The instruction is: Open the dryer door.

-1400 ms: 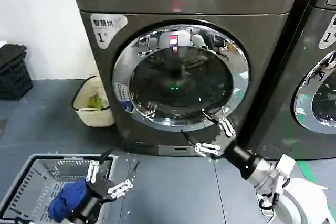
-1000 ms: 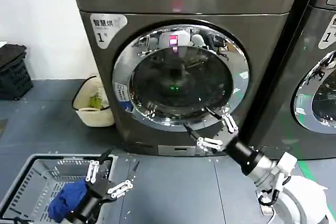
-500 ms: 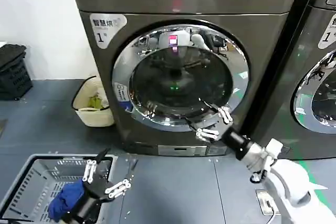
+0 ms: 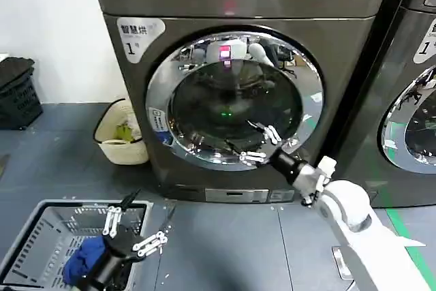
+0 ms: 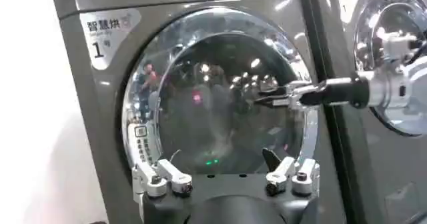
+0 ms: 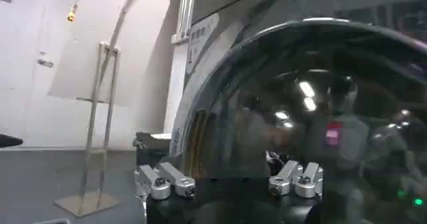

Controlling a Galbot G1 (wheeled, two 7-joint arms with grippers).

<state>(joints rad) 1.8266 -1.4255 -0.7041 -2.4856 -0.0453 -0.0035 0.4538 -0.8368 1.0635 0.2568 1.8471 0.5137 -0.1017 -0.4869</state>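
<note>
The dryer door [image 4: 235,100] is a big round door with a chrome ring around dark glass, and it sits flush in its grey machine. My right gripper [image 4: 240,135] is open, its fingers spread in front of the lower right part of the glass, close to it. In the right wrist view the dark glass of the dryer door [image 6: 320,99] lies just ahead of the right gripper [image 6: 230,179]. My left gripper [image 4: 150,210] hangs open low at the left, over a basket. From the left wrist, the left gripper [image 5: 227,175] faces the dryer door [image 5: 213,105], with the right gripper [image 5: 263,95] before it.
A grey laundry basket [image 4: 41,226] with a blue cloth [image 4: 85,257] stands on the floor at the lower left. A cream bin [image 4: 119,141] sits left of the dryer, with a black crate [image 4: 17,93] farther left. A second machine [image 4: 415,127] adjoins on the right.
My right gripper has moved forward and left, from the ring's lower right edge to in front of the glass. The left gripper has barely moved. The door stays flush.
</note>
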